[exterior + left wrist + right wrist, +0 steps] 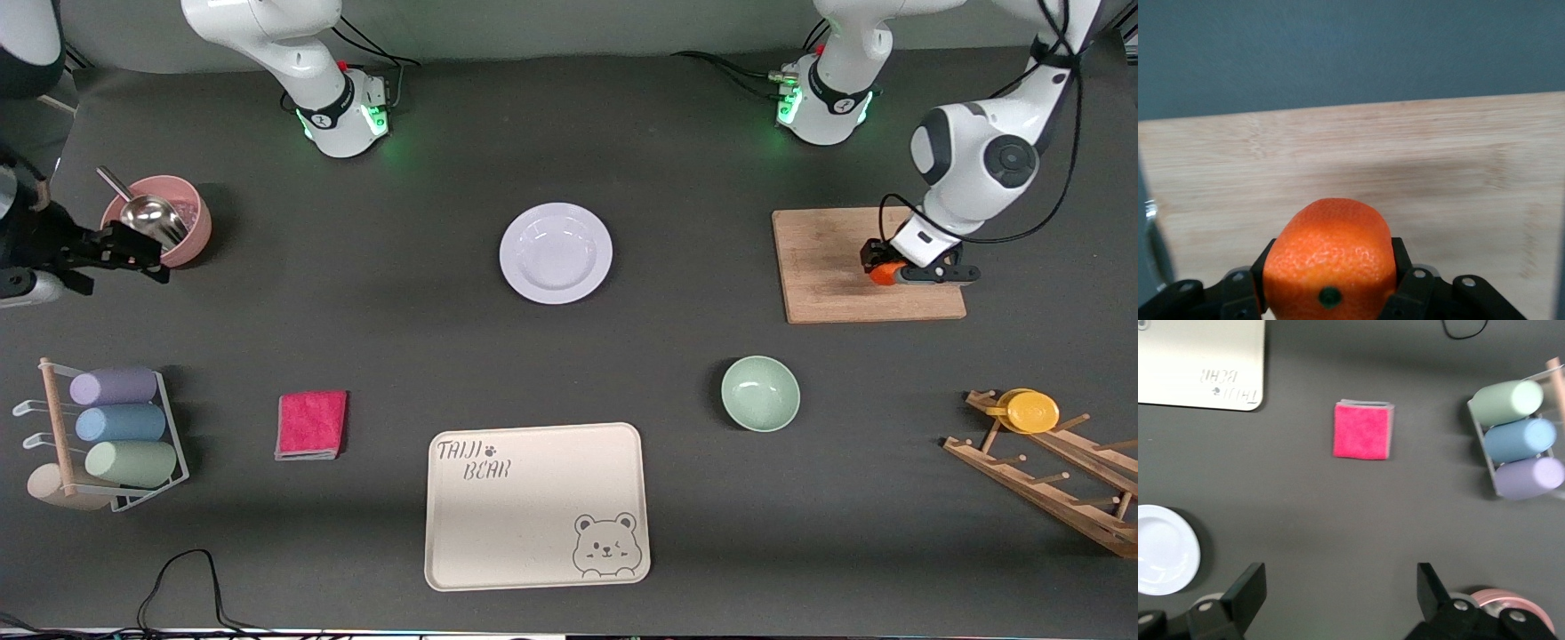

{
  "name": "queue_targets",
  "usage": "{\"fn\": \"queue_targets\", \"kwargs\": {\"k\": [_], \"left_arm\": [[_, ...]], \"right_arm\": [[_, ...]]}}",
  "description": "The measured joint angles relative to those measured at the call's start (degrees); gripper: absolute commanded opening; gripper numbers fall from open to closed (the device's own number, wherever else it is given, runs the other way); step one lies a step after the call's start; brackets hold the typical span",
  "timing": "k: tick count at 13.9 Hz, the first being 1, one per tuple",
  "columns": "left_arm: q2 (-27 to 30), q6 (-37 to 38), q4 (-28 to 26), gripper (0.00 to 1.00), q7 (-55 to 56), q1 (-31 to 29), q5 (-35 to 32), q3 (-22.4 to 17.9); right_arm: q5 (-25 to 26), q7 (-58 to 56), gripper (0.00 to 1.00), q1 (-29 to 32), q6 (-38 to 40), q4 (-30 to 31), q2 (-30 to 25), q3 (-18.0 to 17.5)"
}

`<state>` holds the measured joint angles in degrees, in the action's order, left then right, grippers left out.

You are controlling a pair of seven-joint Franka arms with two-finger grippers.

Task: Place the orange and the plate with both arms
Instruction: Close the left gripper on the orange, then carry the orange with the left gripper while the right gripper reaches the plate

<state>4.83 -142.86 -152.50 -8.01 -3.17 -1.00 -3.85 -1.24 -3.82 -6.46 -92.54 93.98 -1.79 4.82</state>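
The orange (882, 274) is just over the wooden cutting board (827, 267) near the left arm's end of the table. My left gripper (892, 271) is shut on it, low over the board. In the left wrist view the orange (1330, 257) fills the space between the black fingers (1402, 263), with the board (1405, 153) under it. The white plate (556, 252) lies empty mid-table; it also shows in the right wrist view (1161, 550). My right gripper (142, 256) is open and empty beside the pink bowl; in its own view the gripper (1341, 587) hangs over bare table.
A pink bowl (188, 222) with a metal scoop stands at the right arm's end. A mint-green bowl (760, 393), the cream bear tray (536, 507), a pink cloth (311, 424), a rack of cups (116, 436) and a wooden rack with a yellow cup (1031, 411) lie nearer the camera.
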Motion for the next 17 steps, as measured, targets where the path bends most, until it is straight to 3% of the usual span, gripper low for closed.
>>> {"fn": "queue_targets", "kwargs": {"k": [4, 7, 13, 17], "left_arm": [[8.6, 30.15, 16.4, 0.22, 5.14, 0.0, 0.01, 3.51], [9.33, 41.71, 25.43, 0.22, 17.53, 0.19, 0.69, 12.72], [8.25, 46.82, 34.07, 0.22, 40.71, 0.64, 10.26, 29.74], [5.52, 43.16, 38.06, 0.22, 55.56, 0.92, 13.4, 41.03]], "right_arm": [[-0.88, 9.69, 1.0, -4.01, -2.04, 8.47, -7.79, -3.47], [-0.9, 16.29, 1.0, -9.82, -4.66, 15.18, -12.92, -3.98], [-1.27, 17.7, 1.0, -12.2, -7.66, 26.65, -20.35, -5.1], [-8.27, 17.19, 1.0, -12.2, -12.12, 32.47, -20.89, -3.82]]}}
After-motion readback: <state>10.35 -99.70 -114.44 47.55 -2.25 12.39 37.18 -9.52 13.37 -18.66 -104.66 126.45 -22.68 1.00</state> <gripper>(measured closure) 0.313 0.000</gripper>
